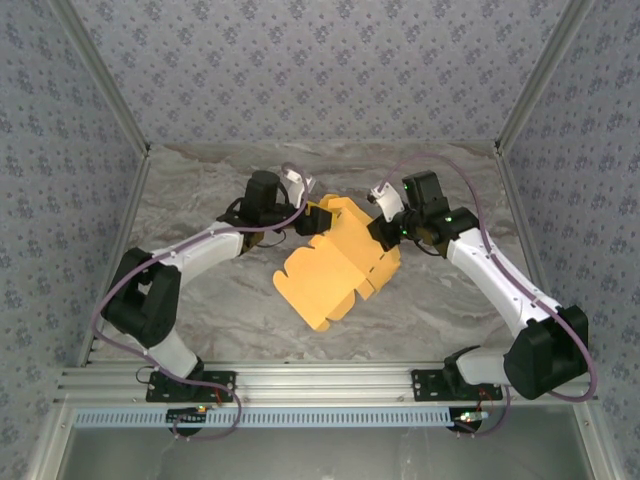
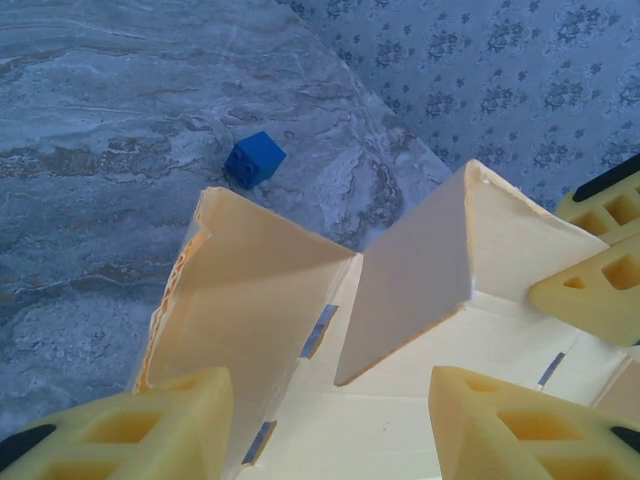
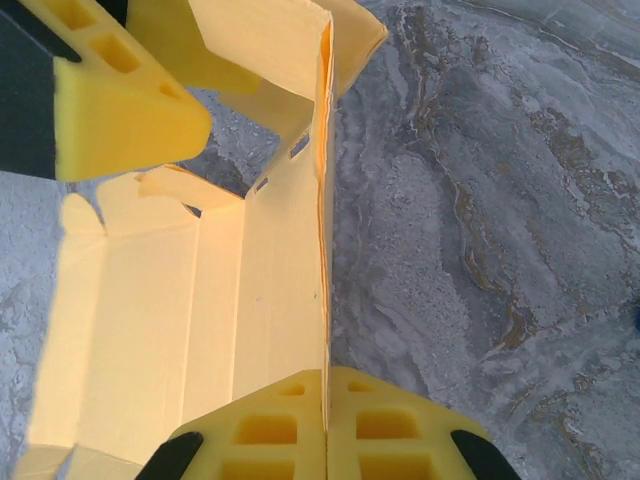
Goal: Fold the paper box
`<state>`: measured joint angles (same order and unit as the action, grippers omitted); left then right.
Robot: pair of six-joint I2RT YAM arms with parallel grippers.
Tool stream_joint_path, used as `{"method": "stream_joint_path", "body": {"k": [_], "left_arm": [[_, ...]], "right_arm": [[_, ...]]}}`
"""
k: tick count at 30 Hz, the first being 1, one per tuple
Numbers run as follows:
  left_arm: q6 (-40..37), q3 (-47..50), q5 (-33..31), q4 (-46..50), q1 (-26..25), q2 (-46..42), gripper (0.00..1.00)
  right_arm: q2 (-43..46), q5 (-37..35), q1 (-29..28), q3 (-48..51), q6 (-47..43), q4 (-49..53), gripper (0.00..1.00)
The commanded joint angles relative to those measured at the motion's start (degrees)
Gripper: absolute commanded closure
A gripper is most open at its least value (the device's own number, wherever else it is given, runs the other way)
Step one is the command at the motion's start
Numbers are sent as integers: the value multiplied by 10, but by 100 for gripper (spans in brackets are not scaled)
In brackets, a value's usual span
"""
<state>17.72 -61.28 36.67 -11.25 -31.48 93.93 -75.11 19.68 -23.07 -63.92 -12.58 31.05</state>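
The paper box (image 1: 320, 280) is a yellow-orange card sheet, partly folded, lying mid-table between both arms. My left gripper (image 1: 310, 220) is at its far left corner. In the left wrist view this gripper (image 2: 330, 435) stands open over the box floor (image 2: 400, 420), with a raised side wall (image 2: 250, 290) beside its left finger and an upright flap (image 2: 420, 270) ahead. My right gripper (image 1: 384, 233) is at the box's far right edge. In the right wrist view it (image 3: 325, 405) is shut on the thin top edge of a raised wall (image 3: 285, 270).
A small blue cube (image 2: 254, 159) lies on the marble table (image 2: 100, 120) beyond the box. Patterned walls (image 1: 320, 70) enclose the back and sides. A metal rail (image 1: 320, 385) runs along the near edge. My right gripper's fingers (image 2: 600, 250) show at the right of the left wrist view.
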Motion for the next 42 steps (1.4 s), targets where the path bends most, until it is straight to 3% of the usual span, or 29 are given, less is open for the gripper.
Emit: {"method": "stream_joint_path", "body": {"k": [1, 7, 11, 23, 31, 42], "left_arm": [[0, -29, 35, -14, -1, 0, 46], [2, -30, 67, -41, -7, -10, 47], [-17, -22, 55, -37, -14, -29, 48], [13, 11, -130, 17, -15, -93, 48], [-12, 23, -18, 10, -23, -118, 46], [-60, -34, -73, 71, -27, -79, 44]], "right_arm": [[-4, 10, -7, -15, -15, 10, 100], [-11, 9, -9, -15, -14, 9, 100], [-13, 4, -10, -16, -15, 14, 100], [-13, -6, -8, -27, -20, 27, 100], [-15, -1, -7, -36, -20, 27, 100], [-15, 6, -14, -39, -22, 31, 100]]}}
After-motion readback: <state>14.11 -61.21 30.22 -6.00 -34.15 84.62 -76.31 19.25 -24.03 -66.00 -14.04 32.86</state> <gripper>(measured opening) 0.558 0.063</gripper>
